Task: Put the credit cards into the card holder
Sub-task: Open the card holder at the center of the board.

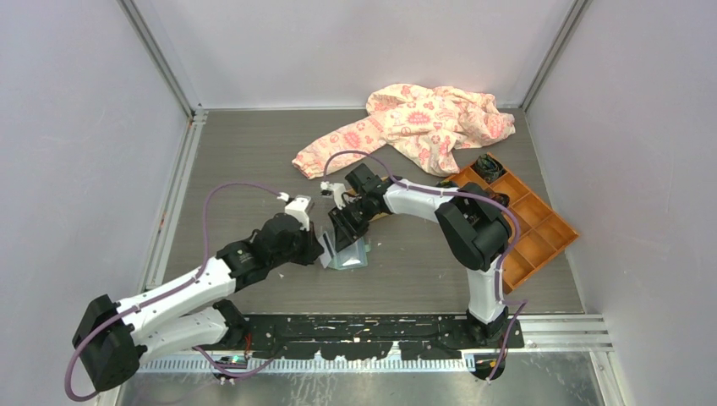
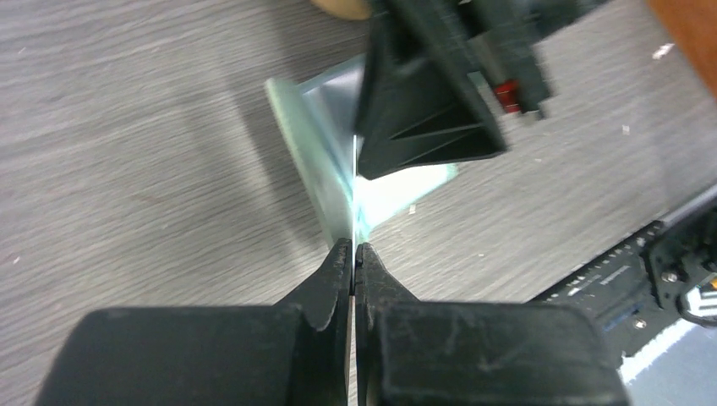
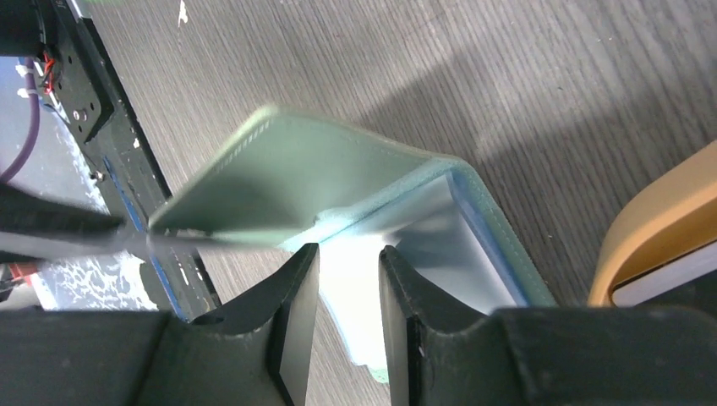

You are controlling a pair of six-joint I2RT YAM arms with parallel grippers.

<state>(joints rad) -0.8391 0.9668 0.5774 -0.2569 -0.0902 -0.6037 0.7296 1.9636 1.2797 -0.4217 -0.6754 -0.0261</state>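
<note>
Grey wood-grain bench (image 1: 254, 152), plain pale walls (image 1: 355, 42) on three sides, aluminium corner posts (image 1: 161, 55) at back, metal rail (image 1: 558, 326) along near edge, even light, soft shadows

Even light — glare, wrist-view blur

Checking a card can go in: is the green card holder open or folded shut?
Open: one flap of the card holder stands raised; the other lies flat.
</note>
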